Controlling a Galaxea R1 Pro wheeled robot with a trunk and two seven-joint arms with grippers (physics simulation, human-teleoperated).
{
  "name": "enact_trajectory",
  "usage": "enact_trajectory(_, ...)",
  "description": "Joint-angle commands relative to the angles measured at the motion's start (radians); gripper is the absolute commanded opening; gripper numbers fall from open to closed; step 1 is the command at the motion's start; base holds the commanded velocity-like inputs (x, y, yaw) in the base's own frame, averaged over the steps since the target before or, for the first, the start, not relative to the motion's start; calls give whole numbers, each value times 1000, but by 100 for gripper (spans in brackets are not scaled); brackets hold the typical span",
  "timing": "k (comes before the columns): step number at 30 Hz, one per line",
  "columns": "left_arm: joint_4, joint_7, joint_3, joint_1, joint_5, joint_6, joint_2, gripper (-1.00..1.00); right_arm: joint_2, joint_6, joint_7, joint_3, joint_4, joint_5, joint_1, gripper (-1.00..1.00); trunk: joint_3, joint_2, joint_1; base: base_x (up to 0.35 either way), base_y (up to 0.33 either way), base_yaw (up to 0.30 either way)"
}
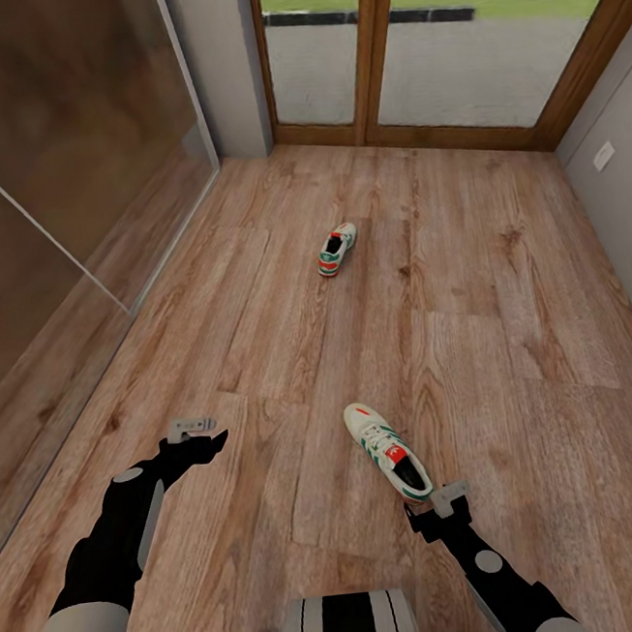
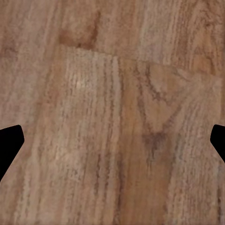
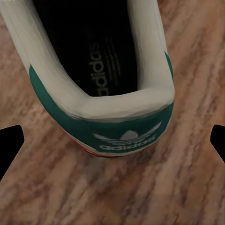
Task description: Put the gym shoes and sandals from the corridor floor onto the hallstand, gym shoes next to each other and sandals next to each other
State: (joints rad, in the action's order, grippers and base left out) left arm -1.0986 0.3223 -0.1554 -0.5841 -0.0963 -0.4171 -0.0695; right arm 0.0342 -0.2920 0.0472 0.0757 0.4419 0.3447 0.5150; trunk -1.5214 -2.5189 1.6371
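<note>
The wood floor (image 1: 467,271) runs far to a glazed door (image 1: 423,42), with a glossy brown wall panel (image 1: 35,141) on the left. Two gym shoes lie on it, well apart: the far shoe (image 1: 337,249) sits mid-floor, and the near shoe (image 1: 389,450) lies just beyond the right gripper (image 1: 436,510). The right wrist view looks down onto that shoe's green heel (image 3: 117,126), the finger tips spread wide at either side and apparently clear of it. The left gripper (image 1: 200,435) hangs over bare planks near left, its fingers also spread wide and empty.
</note>
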Motion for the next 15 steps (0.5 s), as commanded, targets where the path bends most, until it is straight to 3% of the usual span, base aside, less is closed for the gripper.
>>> enact_trajectory(1, -1, 9, -3, 0, -10, -3, 0, 100, 1, -4, 5, 8, 0, 7, 0, 100, -1, 0, 0, 0, 0, 0)
enact_trajectory(10, -2, 9, -3, 0, -10, -3, 0, 100, 1, -4, 5, 9, 0, 7, 0, 100, -1, 0, 0, 0, 0, 0)
enact_trajectory(15, -2, 9, -3, 0, -10, -3, 0, 100, 1, -4, 5, 11, 0, 7, 0, 100, -21, -1, 2, 0, 0, 0)
